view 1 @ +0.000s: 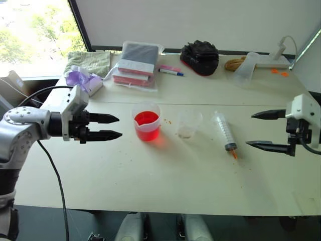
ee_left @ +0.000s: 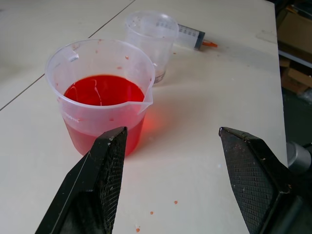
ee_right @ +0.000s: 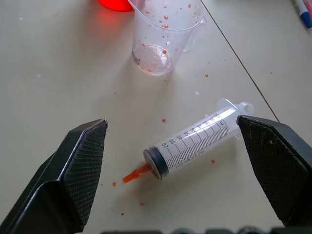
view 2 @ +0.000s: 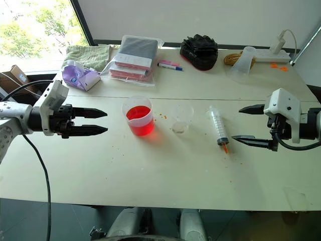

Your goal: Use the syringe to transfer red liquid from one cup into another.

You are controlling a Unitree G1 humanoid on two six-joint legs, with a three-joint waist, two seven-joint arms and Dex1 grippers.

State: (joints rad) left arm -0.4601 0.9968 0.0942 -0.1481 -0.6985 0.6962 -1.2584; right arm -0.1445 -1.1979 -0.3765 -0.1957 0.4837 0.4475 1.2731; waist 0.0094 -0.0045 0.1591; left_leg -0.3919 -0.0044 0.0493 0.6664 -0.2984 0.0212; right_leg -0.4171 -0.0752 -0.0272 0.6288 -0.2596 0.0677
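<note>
While both arms are hovering off the bench's side edges, nothing's getting touched. The left gripper (view 1: 111, 126) is sitting spread and empty near the left edge, pointing at the spouted cup (view 1: 147, 121), which is holding the red liquid (view 1: 146, 118) around mid-bench. The smaller cup (view 1: 188, 124) is standing just beside it, toward the right edge, looking pretty much empty apart from red specks. The syringe (view 1: 223, 132) is lying flat further right, orange tip aiming at the near edge. The right gripper (view 1: 259, 130) is hanging wide open, empty, close to the syringe.
</note>
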